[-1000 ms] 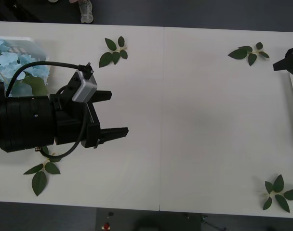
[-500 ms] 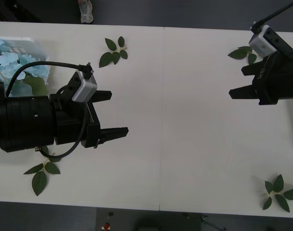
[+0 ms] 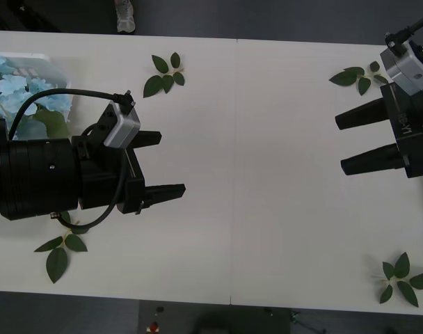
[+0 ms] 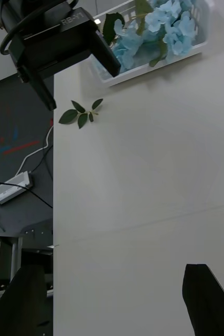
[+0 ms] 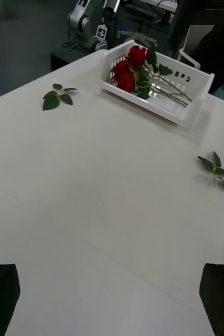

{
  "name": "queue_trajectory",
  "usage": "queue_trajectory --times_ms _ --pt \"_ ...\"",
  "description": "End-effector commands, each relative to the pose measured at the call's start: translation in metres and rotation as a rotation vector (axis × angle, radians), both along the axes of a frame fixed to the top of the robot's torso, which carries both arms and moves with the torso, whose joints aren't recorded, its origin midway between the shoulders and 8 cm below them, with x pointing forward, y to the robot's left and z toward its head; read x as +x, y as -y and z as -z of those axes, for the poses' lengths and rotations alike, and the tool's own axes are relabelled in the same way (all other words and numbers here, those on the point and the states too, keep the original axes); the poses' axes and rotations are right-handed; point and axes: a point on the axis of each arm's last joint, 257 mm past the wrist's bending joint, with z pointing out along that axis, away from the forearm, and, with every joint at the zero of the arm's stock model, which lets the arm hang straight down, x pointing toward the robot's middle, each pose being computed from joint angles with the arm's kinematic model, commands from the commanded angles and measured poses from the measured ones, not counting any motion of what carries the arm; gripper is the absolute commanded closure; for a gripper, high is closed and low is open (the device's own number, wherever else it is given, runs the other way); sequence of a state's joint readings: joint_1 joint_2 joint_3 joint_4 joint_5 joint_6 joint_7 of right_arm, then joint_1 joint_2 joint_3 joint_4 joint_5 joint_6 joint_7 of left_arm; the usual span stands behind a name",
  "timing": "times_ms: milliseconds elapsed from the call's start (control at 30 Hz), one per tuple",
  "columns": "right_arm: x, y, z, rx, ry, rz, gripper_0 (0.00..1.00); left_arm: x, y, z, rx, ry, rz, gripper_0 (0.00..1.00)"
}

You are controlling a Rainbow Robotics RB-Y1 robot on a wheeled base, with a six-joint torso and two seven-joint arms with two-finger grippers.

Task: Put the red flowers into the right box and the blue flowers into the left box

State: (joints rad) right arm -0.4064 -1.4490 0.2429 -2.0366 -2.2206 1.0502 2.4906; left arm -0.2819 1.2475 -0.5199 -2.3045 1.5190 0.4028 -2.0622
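Right gripper (image 3: 349,142) swings in over the table's right edge, jaws wide; left gripper (image 3: 161,163) spread, empty. Roses (image 5: 128,68) in right box (image 5: 190,89), hydrangeas (image 4: 161,23) in left box (image 4: 143,71) — light, floppy; grip stems.

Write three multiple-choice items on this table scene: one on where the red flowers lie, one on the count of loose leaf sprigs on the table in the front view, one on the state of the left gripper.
1. Where are the red flowers?
A. Loose on the table
B. In the white slotted box
C. In the left gripper

2. How many loose leaf sprigs lie on the table in the front view?
A. Two
B. Four
C. Six

3. What is the state of the left gripper?
A. Open and empty
B. Shut on a blue flower
C. Shut on a sprig

Answers:
1 B, the left wrist view shows the roses inside the box.
2 B, one sprig sits near each corner.
3 A, its fingers stand apart with nothing between them.
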Motion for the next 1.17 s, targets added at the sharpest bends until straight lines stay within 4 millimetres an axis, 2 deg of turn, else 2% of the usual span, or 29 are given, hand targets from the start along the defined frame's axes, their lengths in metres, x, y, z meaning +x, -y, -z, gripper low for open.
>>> queue_trajectory --times_ms 33,167,233,1167 --pt "-0.0037 -0.0001 -0.0076 0.002 0.068 -0.104 0.21 0.0001 -0.0007 -0.0081 0.006 0.023 0.004 0.00" --pt "-0.0019 -0.0004 -0.0087 0.022 0.073 -0.113 0.19 0.0001 -0.0007 -0.0081 0.006 0.023 0.004 0.00" --pt "-0.0019 -0.0004 -0.0087 0.022 0.073 -0.113 0.12 0.0001 -0.0007 -0.0081 0.006 0.023 0.004 0.00" --pt "-0.0019 -0.0004 -0.0087 0.022 0.073 -0.113 0.17 0.0001 -0.0007 -0.0081 0.006 0.023 0.004 0.00"
